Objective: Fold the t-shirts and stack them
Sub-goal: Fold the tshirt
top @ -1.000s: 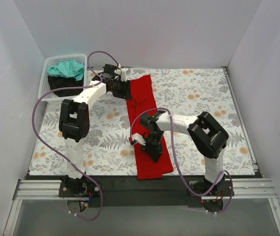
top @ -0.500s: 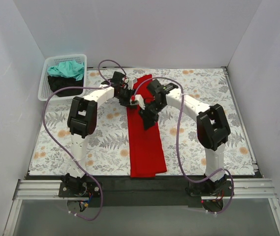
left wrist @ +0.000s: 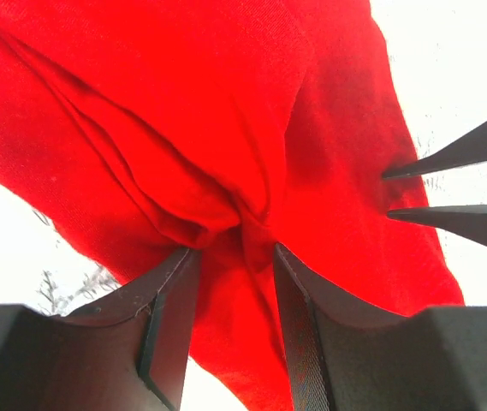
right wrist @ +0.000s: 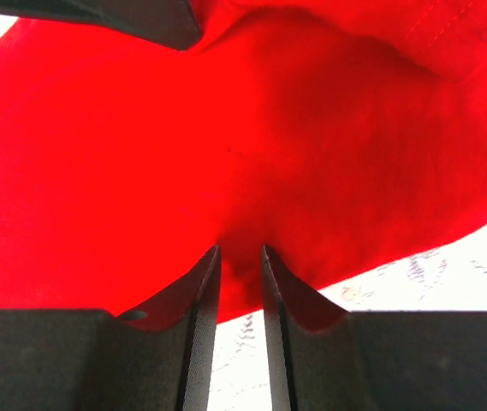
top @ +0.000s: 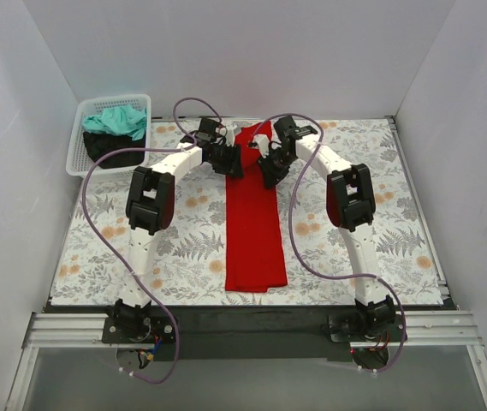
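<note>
Red t-shirt, a long folded strip on the floral table mat: far end beneath the part-open left gripper and right gripper, the right newly arrived from the near end, so a crosswise fold looks imminent.

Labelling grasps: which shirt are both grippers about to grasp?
The red t-shirt, spread on the table, not yet pinched at its far end; the teal t-shirt and black t-shirt sit in the basket.
</note>
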You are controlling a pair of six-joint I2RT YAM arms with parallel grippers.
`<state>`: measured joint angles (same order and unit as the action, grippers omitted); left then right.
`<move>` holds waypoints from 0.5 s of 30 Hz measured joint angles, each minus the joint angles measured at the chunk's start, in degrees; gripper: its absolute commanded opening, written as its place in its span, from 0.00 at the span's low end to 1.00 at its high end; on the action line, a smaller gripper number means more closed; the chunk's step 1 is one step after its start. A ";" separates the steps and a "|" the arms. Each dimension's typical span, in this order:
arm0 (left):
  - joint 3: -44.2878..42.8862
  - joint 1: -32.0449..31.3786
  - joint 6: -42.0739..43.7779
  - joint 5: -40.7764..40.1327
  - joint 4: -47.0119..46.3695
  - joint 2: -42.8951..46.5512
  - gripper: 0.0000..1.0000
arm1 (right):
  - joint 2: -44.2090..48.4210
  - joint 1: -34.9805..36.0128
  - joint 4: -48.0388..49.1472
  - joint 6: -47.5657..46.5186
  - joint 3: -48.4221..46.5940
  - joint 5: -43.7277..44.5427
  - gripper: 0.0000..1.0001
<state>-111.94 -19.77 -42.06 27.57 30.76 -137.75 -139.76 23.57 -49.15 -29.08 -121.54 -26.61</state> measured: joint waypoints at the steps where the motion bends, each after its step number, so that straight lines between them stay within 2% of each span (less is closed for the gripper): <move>1: -0.72 0.11 -0.11 0.02 -0.07 -0.48 0.39 | -0.42 0.02 0.20 0.26 -0.74 0.59 0.32; 5: -4.24 0.76 -0.39 0.44 -0.22 -2.67 0.40 | -1.29 0.15 1.20 0.46 -2.62 2.93 0.33; 10: -7.43 2.51 0.07 5.62 0.68 -4.33 0.47 | -0.11 0.15 2.40 0.66 -1.31 3.32 0.50; 12: -7.10 3.19 1.38 8.13 1.33 -3.37 0.49 | 3.17 0.17 2.38 0.09 2.19 2.97 0.56; 15: -2.34 4.02 4.50 10.95 1.64 2.19 0.52 | 12.98 0.17 0.61 -2.19 8.26 1.97 0.59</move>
<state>-114.28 -15.75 -37.56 38.52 32.40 -135.57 -126.78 23.75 -48.53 -31.27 -113.27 -24.64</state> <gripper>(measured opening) 0.503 0.572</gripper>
